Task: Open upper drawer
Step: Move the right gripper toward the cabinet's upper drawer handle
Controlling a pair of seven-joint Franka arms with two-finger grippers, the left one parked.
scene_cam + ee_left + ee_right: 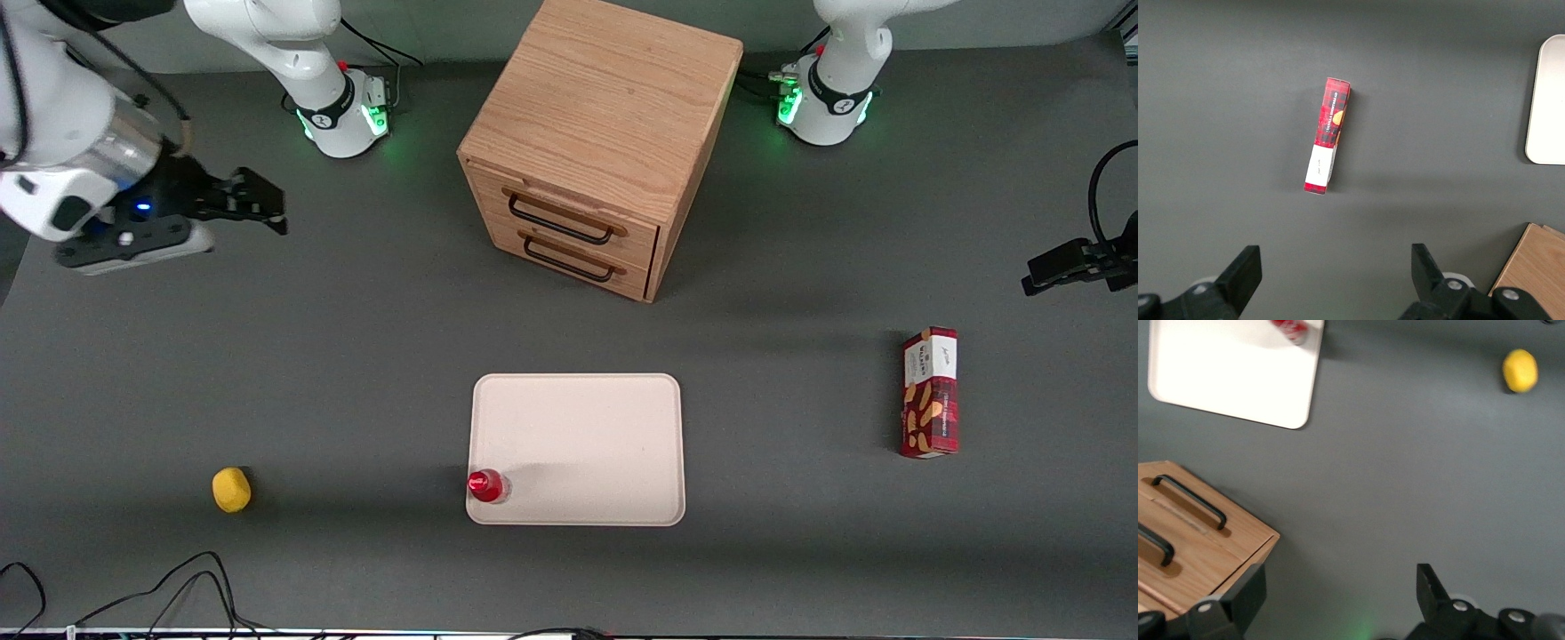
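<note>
The boxy wooden cabinet [605,107] stands at the middle of the table, farther from the front camera than the tray. Its upper drawer [569,206] is shut flush, with a thin black wire handle [560,220]. The matching lower drawer [573,260] below it is also shut. My right gripper [262,203] hovers above the table toward the working arm's end, well apart from the cabinet, open and empty. In the right wrist view the open gripper [1338,587] is over bare table beside the cabinet's corner, with the upper drawer's handle [1155,543] and the lower drawer's handle [1191,500] in sight.
A white tray [578,427] lies nearer the front camera than the cabinet, with a red-capped bottle [487,485] on its corner. A yellow lemon-like object [231,490] lies toward the working arm's end. A red box [930,393] lies toward the parked arm's end.
</note>
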